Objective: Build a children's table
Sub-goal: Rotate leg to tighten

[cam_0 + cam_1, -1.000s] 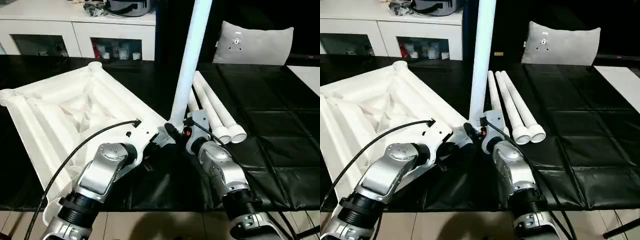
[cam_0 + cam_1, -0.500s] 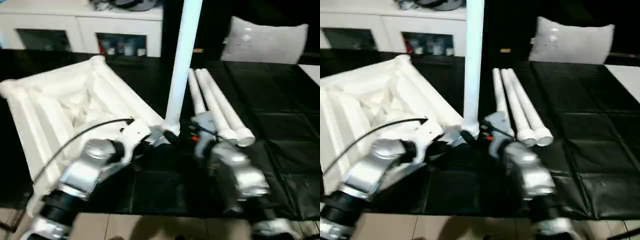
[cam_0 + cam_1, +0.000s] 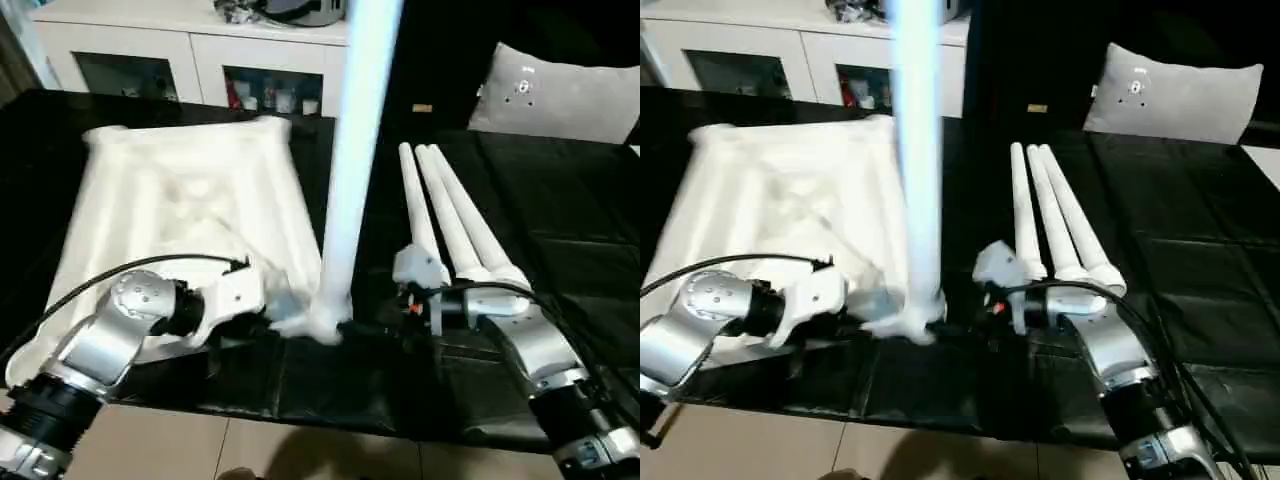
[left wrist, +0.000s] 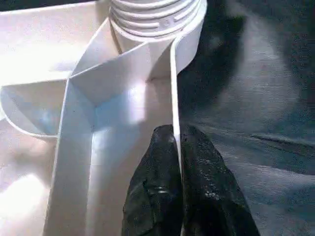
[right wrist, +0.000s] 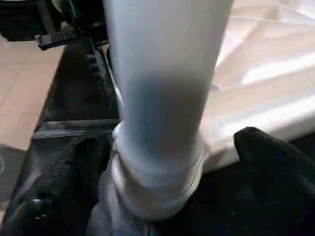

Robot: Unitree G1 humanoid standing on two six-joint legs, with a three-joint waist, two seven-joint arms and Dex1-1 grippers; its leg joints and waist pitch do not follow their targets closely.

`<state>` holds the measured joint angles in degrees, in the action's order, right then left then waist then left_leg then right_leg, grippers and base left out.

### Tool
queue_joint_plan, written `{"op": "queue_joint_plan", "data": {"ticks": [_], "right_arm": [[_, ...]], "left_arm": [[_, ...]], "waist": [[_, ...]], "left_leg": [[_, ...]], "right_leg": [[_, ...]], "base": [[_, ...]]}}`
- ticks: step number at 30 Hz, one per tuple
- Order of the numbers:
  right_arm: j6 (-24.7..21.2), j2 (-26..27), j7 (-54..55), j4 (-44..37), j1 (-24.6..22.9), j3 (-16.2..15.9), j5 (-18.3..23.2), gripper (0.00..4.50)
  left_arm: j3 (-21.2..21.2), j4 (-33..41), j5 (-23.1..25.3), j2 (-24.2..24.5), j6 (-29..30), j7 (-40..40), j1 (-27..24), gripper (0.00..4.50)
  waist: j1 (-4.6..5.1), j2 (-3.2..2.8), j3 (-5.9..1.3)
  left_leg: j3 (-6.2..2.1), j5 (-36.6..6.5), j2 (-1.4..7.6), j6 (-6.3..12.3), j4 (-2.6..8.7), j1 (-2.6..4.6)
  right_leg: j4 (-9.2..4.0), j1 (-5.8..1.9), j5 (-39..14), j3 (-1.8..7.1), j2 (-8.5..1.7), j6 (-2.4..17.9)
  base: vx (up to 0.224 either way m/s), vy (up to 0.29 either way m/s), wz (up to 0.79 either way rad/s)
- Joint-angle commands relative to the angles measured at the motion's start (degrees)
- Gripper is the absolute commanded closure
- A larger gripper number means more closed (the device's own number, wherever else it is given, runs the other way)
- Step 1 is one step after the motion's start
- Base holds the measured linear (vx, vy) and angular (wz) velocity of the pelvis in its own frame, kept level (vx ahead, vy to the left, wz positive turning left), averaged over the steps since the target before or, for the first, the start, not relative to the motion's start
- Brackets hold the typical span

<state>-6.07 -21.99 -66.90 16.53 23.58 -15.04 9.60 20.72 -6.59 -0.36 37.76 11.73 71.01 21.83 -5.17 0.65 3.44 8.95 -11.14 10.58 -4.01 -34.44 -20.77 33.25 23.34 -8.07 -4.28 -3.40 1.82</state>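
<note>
Left end effector (image 4: 177, 147) pinches a rim rib of the table top (image 3: 190, 200); right end effector (image 5: 167, 162), fingers spread, flanks the upright leg (image 3: 350, 170).

The standing leg (image 3: 352, 150) is blurry, and the top edge of the picture cuts it off. The table top (image 3: 180, 200) in the middle left is blurry too. The left arm hides part of its near edge.
</note>
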Motion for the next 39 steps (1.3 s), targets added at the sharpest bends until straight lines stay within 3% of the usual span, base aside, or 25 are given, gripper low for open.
{"op": "queue_joint_plan", "data": {"ticks": [1, 7, 14, 25, 27, 29, 31, 33, 34, 35, 39], "right_arm": [[0.3, -0.6, -1.7, 0.5, 1.0, -0.6, 0.1, 0.42], [-0.6, -0.8, -4.5, 0.8, 1.5, -2.0, 0.7, 1.09], [-3.4, -0.8, -6.1, 0.6, 1.2, -2.5, 1.5, 1.68], [-7.3, 0.1, -5.8, -0.3, -0.2, -2.5, 2.9, 1.97], [-9.0, 0.6, -4.7, -1.2, -1.4, -2.8, 3.1, 2.24], [-11.1, 2.1, -1.2, -2.2, -2.7, -2.3, 3.4, 2.29], [-11.7, 2.7, 0.0, -2.4, -3.0, -2.0, 3.5, 2.36], [-12.0, 6.3, 6.9, -1.8, -3.6, -0.1, 3.1, 2.41], [-12.0, 6.4, 6.9, -1.8, -3.6, -0.1, 3.1, 2.41], [-11.5, 9.7, 12.9, -0.4, -3.9, 0.7, 1.9, 2.43], [-11.3, 14.0, 20.0, 1.9, -3.9, 1.1, 0.1, 2.46]], "left_arm": [[1.1, 0.2, 0.2, 0.5, -2.0, 1.5, 1.6, 4.5], [1.6, -1.8, 0.2, 1.1, -5.4, 3.5, 2.6, 4.5], [1.6, -2.8, 0.3, 0.8, -6.5, 4.5, 3.1, 4.5], [1.1, -3.1, -0.3, 0.1, -5.7, 4.6, 2.6, 4.5], [0.3, -1.9, -0.7, -0.5, -3.3, 3.1, 1.9, 4.5], [-1.7, 0.6, -1.8, -2.6, 2.7, -1.3, 1.1, 4.5], [-2.3, 1.3, -2.2, -3.3, 4.4, -2.5, 0.9, 4.5], [-4.0, 4.1, -2.7, -6.8, 11.0, -8.2, 1.0, 4.5], [-4.0, 4.1, -2.7, -6.8, 11.0, -8.2, 1.0, 4.5], [-4.8, 6.3, -2.1, -10.7, 15.7, -13.2, 1.2, 4.5], [-5.0, 8.9, -0.5, -16.1, 21.7, -19.4, 1.2, 4.5]], "waist": [[0.43, -0.62, -3.94], [0.47, -0.36, -3.81], [0.4, -0.38, -3.85], [0.3, -0.45, -3.83], [0.36, -0.49, -3.71], [0.35, -0.51, -3.66], [0.46, -0.49, -3.59], [0.78, -0.37, -3.36], [0.99, -0.3, -3.27], [1.06, -0.2, -3.33], [2.98, -0.2, -3.31]], "left_leg": [[-0.33, -13.0, 2.61, 1.11, 4.66, 0.69], [-0.16, -13.7, 2.43, 1.0, 4.53, 0.79], [0.01, -13.7, 2.62, 0.71, 4.57, 1.01], [0.11, -13.9, 2.59, 0.62, 4.55, 1.12], [0.09, -14.5, 2.58, 0.42, 4.62, 1.21], [0.01, -15.1, 2.68, -0.07, 4.7, 1.4], [-0.05, -15.9, 2.59, -0.22, 4.71, 1.36], [-0.02, -17.6, 2.37, -0.63, 4.56, 1.66], [-0.15, -18.0, 2.14, -0.69, 4.5, 1.62], [-0.25, -18.1, 2.06, -0.72, 4.5, 1.53], [-0.5, -18.6, 1.68, -0.26, 4.21, 1.18]], "right_leg": [[-3.12, -3.14, -18.2, 2.83, -4.52, 10.4], [-3.5, -3.02, -22.1, 2.89, -4.53, 9.1], [-3.34, -2.88, -22.2, 2.97, -4.44, 9.2], [-3.45, -2.79, -22.7, 3.0, -4.36, 9.0], [-3.57, -2.68, -23.6, 2.97, -4.38, 8.8], [-3.66, -2.67, -24.8, 3.03, -4.5, 8.5], [-3.82, -2.62, -26.0, 2.89, -4.49, 8.4], [-4.45, -2.27, -30.7, 2.73, -4.52, 6.9], [-4.91, -2.27, -33.4, 2.46, -4.53, 5.7], [-5.03, -2.38, -34.5, 2.29, -4.57, 5.1], [-6.04, -2.45, -37.6, 1.46, -4.5, 2.9]], "base": [[0.0, 0.0, 0.0], [0.0, 0.0, 0.0], [0.0, 0.0, 0.0], [0.0, 0.0, 0.0], [0.0, 0.0, 0.0], [0.0, 0.0, 0.0], [0.0, 0.0, 0.0], [0.0, 0.0, 0.0], [0.0, 0.0, 0.0], [0.0, 0.0, 0.0], [0.0, 0.0, 0.0]]}}
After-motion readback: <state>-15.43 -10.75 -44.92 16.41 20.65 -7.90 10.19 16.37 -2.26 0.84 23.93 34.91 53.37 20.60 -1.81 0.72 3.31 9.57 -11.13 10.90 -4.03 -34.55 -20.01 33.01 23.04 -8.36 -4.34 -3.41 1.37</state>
